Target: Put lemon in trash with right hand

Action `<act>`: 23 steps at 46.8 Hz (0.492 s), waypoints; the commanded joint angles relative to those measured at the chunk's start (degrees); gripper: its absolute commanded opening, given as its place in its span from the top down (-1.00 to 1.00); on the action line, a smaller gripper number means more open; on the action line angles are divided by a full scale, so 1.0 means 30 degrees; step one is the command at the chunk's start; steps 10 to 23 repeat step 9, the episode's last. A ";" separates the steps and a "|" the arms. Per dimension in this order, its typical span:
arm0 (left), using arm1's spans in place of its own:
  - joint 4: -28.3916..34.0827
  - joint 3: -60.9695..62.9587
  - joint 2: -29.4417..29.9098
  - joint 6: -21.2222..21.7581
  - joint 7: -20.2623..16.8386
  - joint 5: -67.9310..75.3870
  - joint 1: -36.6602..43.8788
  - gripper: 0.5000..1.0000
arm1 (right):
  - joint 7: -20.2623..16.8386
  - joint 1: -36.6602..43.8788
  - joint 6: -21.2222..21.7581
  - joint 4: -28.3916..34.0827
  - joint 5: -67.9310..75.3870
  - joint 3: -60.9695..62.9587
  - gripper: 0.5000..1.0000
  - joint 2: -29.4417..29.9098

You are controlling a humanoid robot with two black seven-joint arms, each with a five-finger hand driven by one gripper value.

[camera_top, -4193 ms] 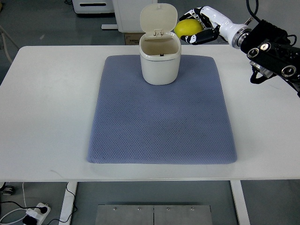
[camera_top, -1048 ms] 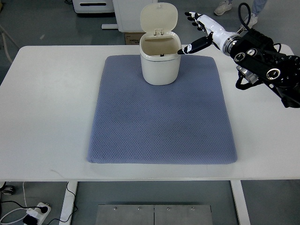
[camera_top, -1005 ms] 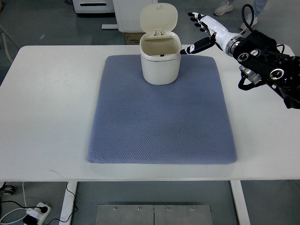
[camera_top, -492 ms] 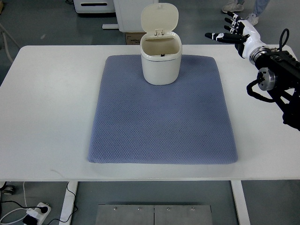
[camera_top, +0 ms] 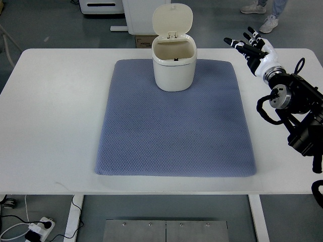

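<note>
Lemon's nowhere visible, right hand (camera_top: 254,49) splayed empty by the table's far-right edge, so the only risk I see is the arm clipping the open trash can (camera_top: 174,59).

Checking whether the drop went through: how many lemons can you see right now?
0. No lemon shows on the table, the mat or in the open right hand; one may lie hidden inside the bin.

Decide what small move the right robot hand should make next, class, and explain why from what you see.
Probably draw the right robot hand back toward the table's right edge to rest. Its fingers are spread and hold nothing, no lemon shows anywhere, and the trash can stands on the mat with its lid up.
</note>
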 commanded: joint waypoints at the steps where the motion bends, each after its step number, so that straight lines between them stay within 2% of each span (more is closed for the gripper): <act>1: -0.0001 0.0000 0.0000 0.0000 -0.0001 0.0000 -0.0001 -1.00 | 0.0030 -0.0535 0.0056 0.0328 -0.0020 0.0552 -1.00 0.0016; 9: -0.0001 0.0000 0.0000 0.0000 -0.0001 0.0000 -0.0001 -1.00 | 0.0322 -0.1883 0.0056 0.1353 -0.0020 0.1431 -1.00 -0.0014; 23: -0.0001 0.0000 0.0000 0.0000 -0.0001 0.0000 -0.0001 -1.00 | 0.0322 -0.1883 0.0056 0.1353 -0.0020 0.1431 -1.00 -0.0014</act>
